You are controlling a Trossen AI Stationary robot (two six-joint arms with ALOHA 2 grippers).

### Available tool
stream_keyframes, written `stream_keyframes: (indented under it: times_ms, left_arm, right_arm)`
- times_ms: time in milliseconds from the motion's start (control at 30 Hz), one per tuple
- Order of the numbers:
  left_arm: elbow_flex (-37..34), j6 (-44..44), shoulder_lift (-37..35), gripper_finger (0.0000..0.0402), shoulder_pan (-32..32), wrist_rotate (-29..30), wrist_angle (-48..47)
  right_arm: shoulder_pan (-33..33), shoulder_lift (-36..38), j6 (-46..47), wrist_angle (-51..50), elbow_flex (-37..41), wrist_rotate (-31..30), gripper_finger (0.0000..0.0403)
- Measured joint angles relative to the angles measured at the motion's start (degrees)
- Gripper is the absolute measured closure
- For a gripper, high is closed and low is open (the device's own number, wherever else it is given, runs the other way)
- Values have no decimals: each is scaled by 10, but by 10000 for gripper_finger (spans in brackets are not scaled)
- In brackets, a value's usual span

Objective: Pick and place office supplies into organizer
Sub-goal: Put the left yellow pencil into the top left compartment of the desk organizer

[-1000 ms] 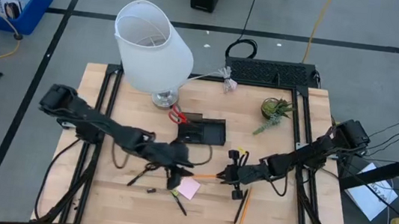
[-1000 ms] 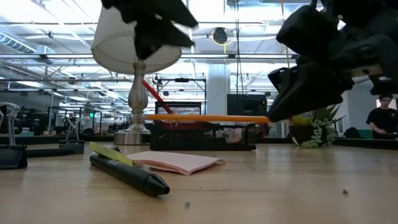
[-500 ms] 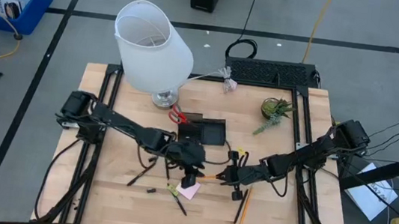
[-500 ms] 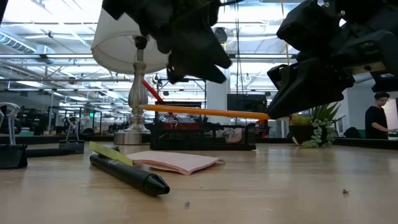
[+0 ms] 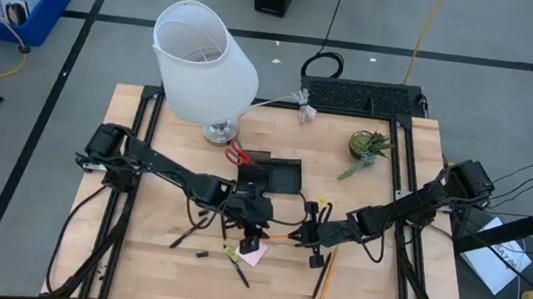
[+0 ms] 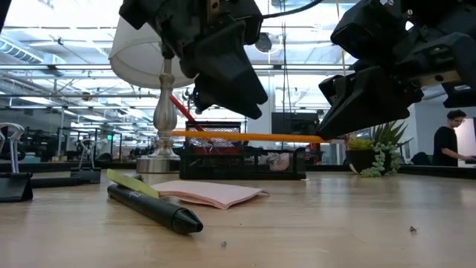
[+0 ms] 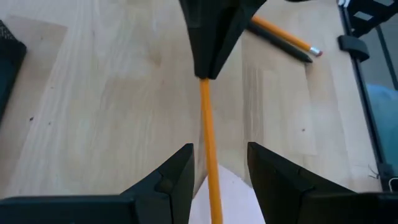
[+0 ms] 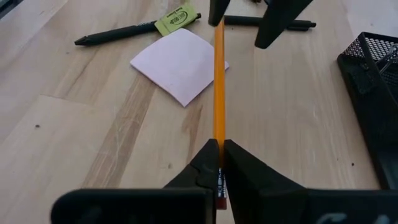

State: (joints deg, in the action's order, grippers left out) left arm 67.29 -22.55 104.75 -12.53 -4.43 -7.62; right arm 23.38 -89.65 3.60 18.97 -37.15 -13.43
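Observation:
An orange pencil [image 5: 278,236] hangs level above the table, between my two grippers. My right gripper [image 5: 303,236] is shut on it. My left gripper [image 7: 221,149] is open, with its fingertips just above the pencil's middle, not touching it. Below the pencil, a pink sticky-note pad [image 5: 253,254] lies flat on the table beside a black pen [image 6: 152,208] with a yellow-green tag. The black mesh organizer [image 5: 270,175] stands farther back. Red-handled scissors [image 5: 236,153] stick out at its left end. My right gripper pinches the orange pencil near its eraser end [image 8: 219,140] between its two fingers. The fingers come slanting down from the table's right, at an angle to the pencil. The pencil is lifted clear and sticks out level toward the left gripper.
A white-shaded lamp [image 5: 204,62] stands at the far left of the table and a small green plant [image 5: 367,146] at the far right. Two more pencils [image 5: 323,277] lie near the front edge. Small black clips [image 5: 202,254] lie nearby. A person [image 6: 451,145] shows in the room beyond.
My left gripper has moved toward the table's right and down, until its open fingers are just above the pencil's middle. My right gripper has kept still with the pencil.

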Motion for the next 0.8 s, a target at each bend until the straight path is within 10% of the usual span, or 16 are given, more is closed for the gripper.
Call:
stream_keyframes:
  times_ms: [800]
  left_arm:
    - [-1, -16, 28, 250, -17, 1, -19]
  right_arm:
    - [0, 0, 2, 2, 0, 58, 395]
